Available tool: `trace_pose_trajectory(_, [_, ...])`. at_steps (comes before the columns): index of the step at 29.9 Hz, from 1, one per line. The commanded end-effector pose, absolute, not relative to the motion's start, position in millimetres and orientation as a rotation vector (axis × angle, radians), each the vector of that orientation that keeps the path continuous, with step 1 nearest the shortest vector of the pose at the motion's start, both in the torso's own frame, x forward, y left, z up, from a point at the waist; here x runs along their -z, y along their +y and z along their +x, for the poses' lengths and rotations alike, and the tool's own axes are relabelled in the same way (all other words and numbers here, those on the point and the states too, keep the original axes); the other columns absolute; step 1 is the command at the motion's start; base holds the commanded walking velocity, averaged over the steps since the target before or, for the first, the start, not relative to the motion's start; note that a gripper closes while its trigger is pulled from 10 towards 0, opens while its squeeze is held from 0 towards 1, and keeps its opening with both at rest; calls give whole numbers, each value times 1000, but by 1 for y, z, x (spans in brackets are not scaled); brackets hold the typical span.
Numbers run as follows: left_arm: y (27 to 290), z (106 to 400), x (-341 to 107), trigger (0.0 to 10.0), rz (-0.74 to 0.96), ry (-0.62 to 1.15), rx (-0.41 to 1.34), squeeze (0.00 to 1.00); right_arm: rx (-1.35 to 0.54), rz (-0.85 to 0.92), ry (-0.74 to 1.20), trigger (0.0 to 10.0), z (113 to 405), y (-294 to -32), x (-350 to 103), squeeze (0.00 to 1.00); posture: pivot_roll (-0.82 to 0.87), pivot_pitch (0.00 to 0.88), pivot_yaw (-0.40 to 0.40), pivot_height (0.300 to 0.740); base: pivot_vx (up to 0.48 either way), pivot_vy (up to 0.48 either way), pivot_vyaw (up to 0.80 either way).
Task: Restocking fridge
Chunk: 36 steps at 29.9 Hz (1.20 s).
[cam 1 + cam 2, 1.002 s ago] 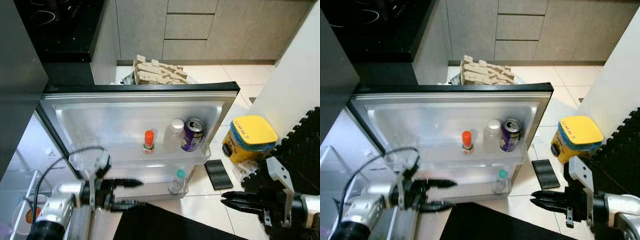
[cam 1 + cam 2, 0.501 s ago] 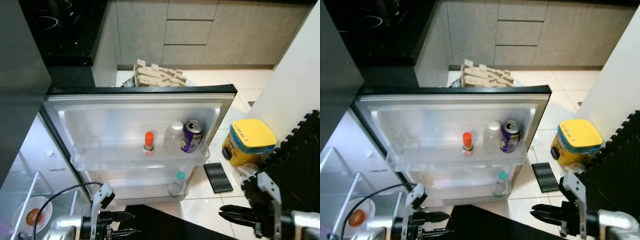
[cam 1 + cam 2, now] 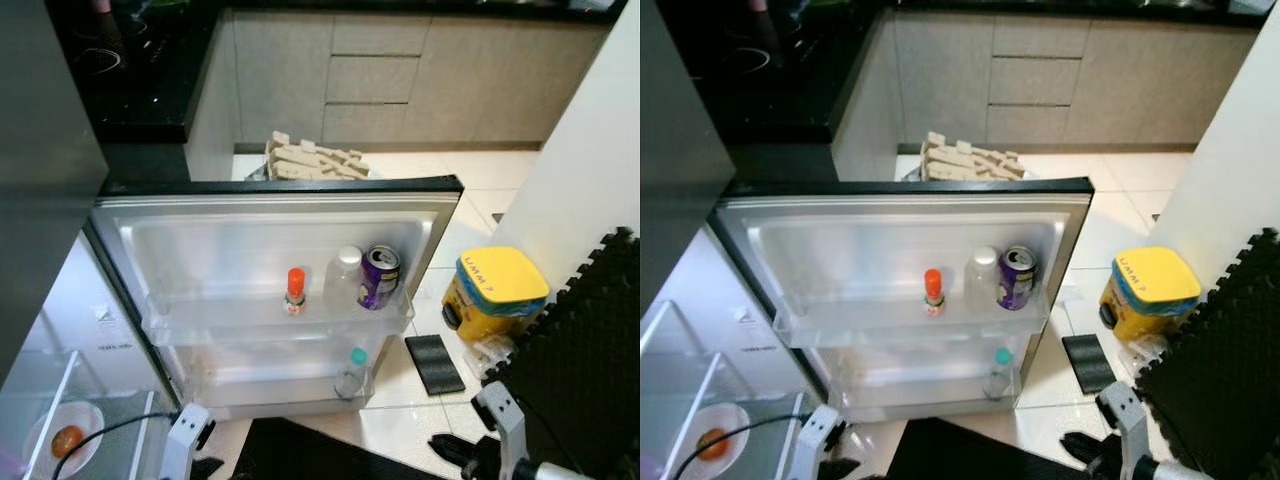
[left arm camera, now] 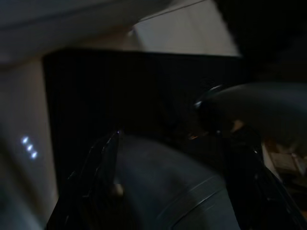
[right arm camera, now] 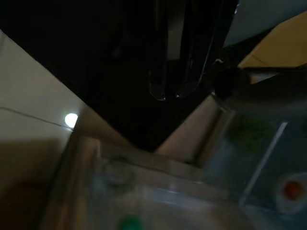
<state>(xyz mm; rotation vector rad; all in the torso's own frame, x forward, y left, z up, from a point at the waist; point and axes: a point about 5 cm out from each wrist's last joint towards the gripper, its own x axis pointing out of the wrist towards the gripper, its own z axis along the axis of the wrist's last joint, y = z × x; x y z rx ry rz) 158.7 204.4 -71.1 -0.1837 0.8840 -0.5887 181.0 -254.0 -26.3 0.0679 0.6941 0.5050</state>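
**A:** Where do the fridge's things stand, and what are your hands doing?

**B:** The open silver fridge door (image 3: 270, 235) faces you. On its upper shelf stand an orange-capped small bottle (image 3: 295, 291), a white-capped clear plastic bottle (image 3: 343, 280) and a purple drink can (image 3: 377, 277), close together. A green-capped clear bottle (image 3: 352, 372) stands on the lower shelf. Your left hand (image 3: 187, 462) and right hand (image 3: 470, 455) hang low by the floor, carrying nothing visible; the left is open, the right nearly closed.

**A:** What could go wrong?

**B:** In my judgement, raising an arm carelessly could strike the door shelf and topple the bottles.

**A:** And the room?

**B:** Pale tiled floor (image 3: 480, 165), grey cabinets (image 3: 375, 75), a yellow-lidded tub (image 3: 495, 292), black foam matting (image 3: 585, 330).
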Motion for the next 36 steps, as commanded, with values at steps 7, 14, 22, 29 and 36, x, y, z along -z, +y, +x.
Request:
trace_pose_trajectory(7, [205, 138, 87, 10000, -202, 962, 412, 0, -245, 32, 805, 10000, 163, -257, 58, 0, 21, 23, -50, 740, 0, 0, 0])
trace_pose_trajectory(14, [204, 121, 97, 10000, -161, 1049, 334, 0, -89, -46, 906, 10000, 152, -255, 74, 0, 28, 9, -49, 740, 0, 0, 0])
trace_pose_trajectory(22, [204, 118, 101, 10000, -66, 1086, 273, 0, 2, -36, 949, 10000, 143, -249, 83, 0, 43, 0, -37, 740, 0, 0, 0])
trace_pose_trajectory(29, [196, 119, 104, 10000, 93, 1113, 292, 0, 85, -28, 1000, 10000, 134, -245, 90, 0, 60, 0, -28, 740, 0, 0, 0])
trace_pose_trajectory(36, [190, 124, 104, 10000, 141, 1118, 299, 0, 95, -46, 1032, 10000, 131, -240, 93, 0, 63, 0, -23, 740, 0, 0, 0])
